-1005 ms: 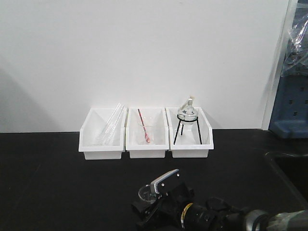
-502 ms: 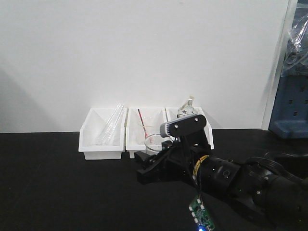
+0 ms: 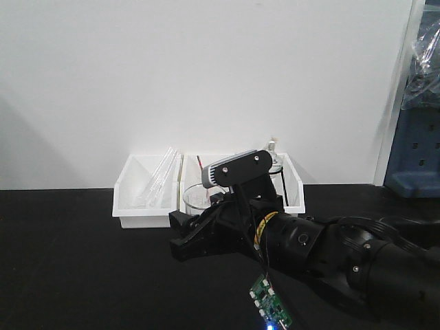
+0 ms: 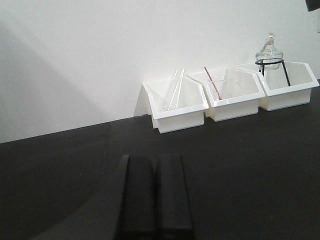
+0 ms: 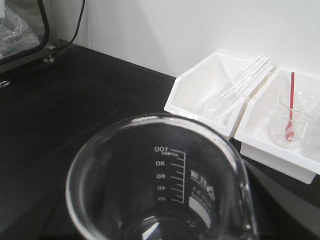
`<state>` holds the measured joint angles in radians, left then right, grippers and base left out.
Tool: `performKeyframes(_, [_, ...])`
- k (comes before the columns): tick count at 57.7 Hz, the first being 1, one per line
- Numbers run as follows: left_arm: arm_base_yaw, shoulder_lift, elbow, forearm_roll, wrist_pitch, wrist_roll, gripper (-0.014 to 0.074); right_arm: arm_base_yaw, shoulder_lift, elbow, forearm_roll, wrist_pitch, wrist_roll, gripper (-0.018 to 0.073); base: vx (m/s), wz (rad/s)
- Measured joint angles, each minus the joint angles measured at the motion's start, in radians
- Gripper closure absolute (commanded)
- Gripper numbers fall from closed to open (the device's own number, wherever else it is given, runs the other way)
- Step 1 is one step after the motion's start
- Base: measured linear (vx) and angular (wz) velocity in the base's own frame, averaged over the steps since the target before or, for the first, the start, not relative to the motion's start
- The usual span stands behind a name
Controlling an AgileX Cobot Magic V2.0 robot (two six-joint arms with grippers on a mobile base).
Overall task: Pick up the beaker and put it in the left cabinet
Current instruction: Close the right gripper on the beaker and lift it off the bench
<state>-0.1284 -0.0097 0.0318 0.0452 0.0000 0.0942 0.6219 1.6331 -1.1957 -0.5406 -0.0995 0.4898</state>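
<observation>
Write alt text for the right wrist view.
A clear glass beaker with white graduation marks fills the foreground above a black tabletop. Behind, one white plastic bin holds glass tubes; another bin holds a beaker with a red rod.

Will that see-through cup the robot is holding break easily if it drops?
Probably. The beaker looks like thin clear glass, so it is likely fragile. Its smooth walls may be slippery to hold. It looks empty inside, so it is probably light.

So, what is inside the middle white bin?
The middle white bin holds a clear beaker with a red rod standing in it. Its front wall hides the floor near it, and in the front view the right arm covers most of the bin.
</observation>
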Motion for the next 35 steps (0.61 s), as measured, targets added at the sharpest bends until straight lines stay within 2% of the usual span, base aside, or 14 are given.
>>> performKeyframes(35, [0.0,0.0,0.0,0.0,0.0,0.0,0.0595,0.0,0.0,0.0,0.0,0.0,0.0,0.0519,0.0,0.0])
